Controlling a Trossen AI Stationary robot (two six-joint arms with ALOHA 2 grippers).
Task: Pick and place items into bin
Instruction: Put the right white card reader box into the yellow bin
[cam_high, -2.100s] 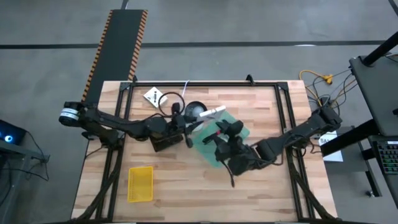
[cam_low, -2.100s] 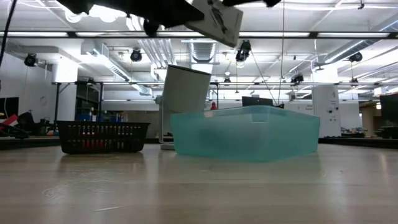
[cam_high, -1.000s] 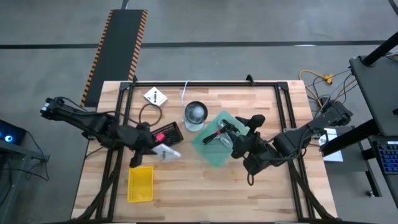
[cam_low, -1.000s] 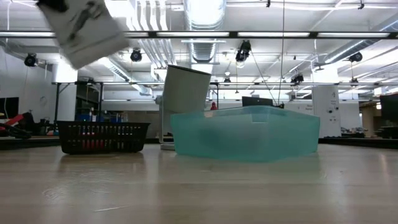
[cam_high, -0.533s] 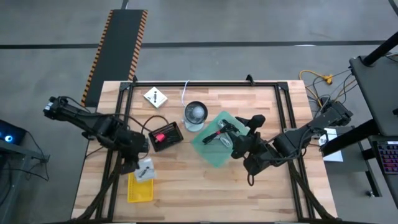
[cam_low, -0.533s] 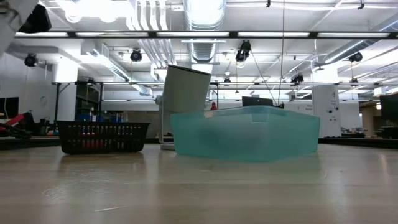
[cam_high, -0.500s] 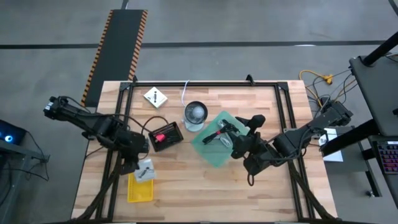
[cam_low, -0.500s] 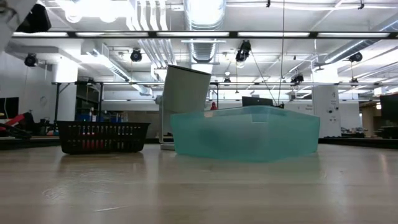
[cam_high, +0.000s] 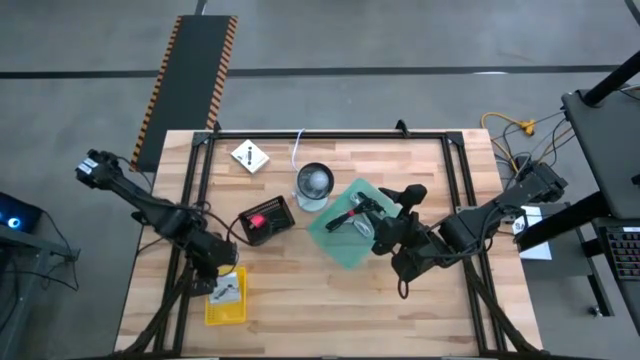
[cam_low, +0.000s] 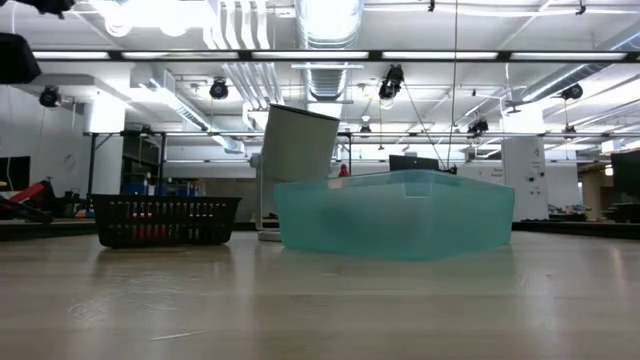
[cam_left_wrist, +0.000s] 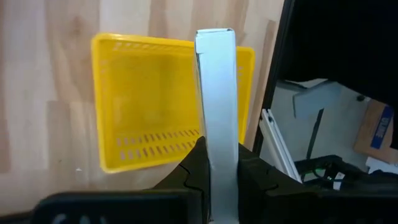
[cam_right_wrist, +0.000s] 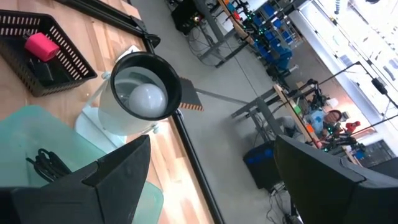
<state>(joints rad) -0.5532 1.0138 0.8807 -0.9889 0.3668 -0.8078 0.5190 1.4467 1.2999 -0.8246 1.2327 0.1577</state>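
Observation:
My left gripper (cam_high: 218, 282) is over the yellow bin (cam_high: 225, 298) near the table's near-left corner, shut on a white square packet (cam_high: 229, 291). In the left wrist view the packet (cam_left_wrist: 217, 106) shows edge-on above the yellow bin (cam_left_wrist: 143, 99). My right gripper (cam_high: 385, 222) hangs open over the right side of the teal bin (cam_high: 350, 228), which holds a black-handled tool (cam_right_wrist: 46, 163). Another white packet (cam_high: 247, 155) and a white cable (cam_high: 298, 150) lie flat near the far edge. A pink object (cam_right_wrist: 40, 45) sits in the black basket (cam_high: 265, 219). My left gripper pinches the white packet between its two fingers (cam_left_wrist: 193, 171) at the packet's end nearest the wrist (cam_left_wrist: 219, 163). The fingers come from above, pointing down. The packet sticks out past them, lifted clear above the yellow bin.
The round clear-grey cup (cam_high: 314, 183) stands just beyond the teal bin, toward the far edge, and the black basket sits left of both. A dark thin cable (cam_high: 236, 222) loops beside the basket. Black frame rails (cam_high: 200, 190) run along the table's sides.
My left gripper has carried the white packet from over the teal bin, near the cup, toward the table's near-left corner, staying shut on it; it now stands over the yellow bin. In the low view the packet has passed out of the picture at the upper left.

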